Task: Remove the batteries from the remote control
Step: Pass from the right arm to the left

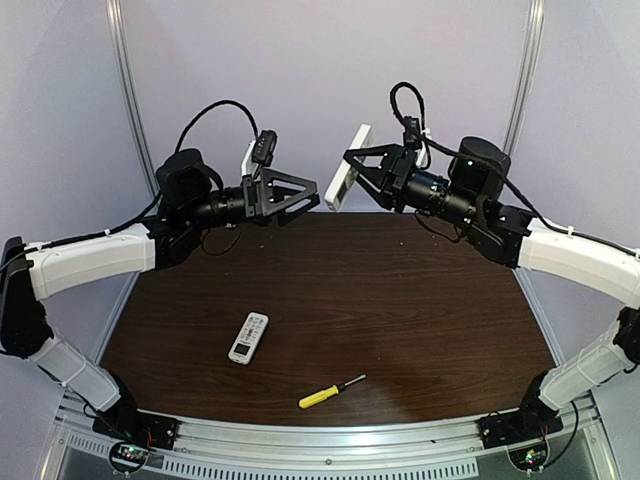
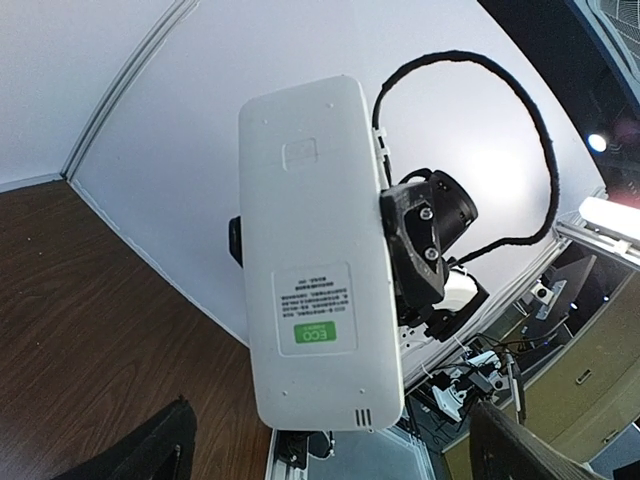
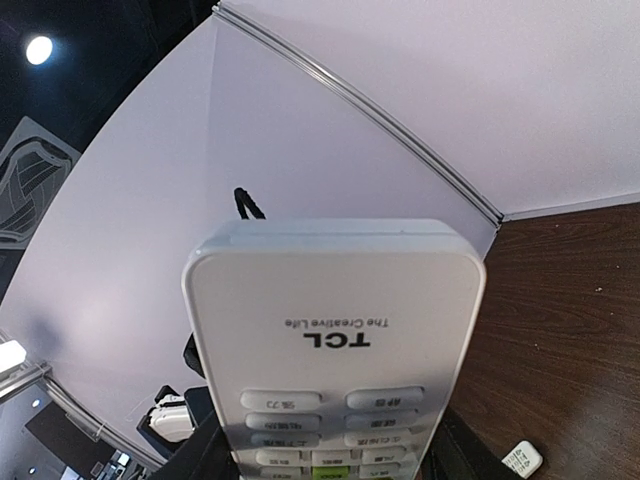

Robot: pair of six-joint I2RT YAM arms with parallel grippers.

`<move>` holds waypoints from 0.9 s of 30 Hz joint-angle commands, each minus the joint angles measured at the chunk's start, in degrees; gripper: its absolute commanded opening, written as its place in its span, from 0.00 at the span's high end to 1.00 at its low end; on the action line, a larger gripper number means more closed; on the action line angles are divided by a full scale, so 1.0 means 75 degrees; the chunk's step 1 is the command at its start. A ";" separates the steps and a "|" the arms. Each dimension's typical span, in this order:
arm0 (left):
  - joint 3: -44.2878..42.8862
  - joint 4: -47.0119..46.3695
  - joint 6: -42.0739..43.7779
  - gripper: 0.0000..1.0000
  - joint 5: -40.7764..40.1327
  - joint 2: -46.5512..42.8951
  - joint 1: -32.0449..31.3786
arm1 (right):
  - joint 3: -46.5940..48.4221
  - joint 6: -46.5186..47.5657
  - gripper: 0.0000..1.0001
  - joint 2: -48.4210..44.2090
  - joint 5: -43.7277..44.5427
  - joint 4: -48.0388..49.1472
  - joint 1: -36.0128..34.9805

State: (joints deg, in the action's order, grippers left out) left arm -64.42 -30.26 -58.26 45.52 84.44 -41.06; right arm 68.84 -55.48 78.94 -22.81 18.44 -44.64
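A: What has the right gripper got?
B: Its jaws are partly closed and clamped on a white remote control, held up above the table with the button face toward its own wrist camera
A: And the left gripper?
B: Spread as wide as it goes, holding nothing, just beside that remote and facing its back
A: And the batteries?
B: Hidden; the remote's back looks closed; a second remote and a yellow-handled screwdriver lie on the table, lower and nearer the arm bases than the held remote
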 commanded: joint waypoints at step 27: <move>-0.0340 -0.0514 -0.0072 0.35 -0.0261 0.0160 -0.0244 | 0.0383 0.0129 0.68 0.0370 0.1854 0.0765 -0.1243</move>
State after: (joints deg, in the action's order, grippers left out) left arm -65.39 -32.08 -59.35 43.53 85.30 -42.61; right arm 71.22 -55.29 82.39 -11.86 19.64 -53.17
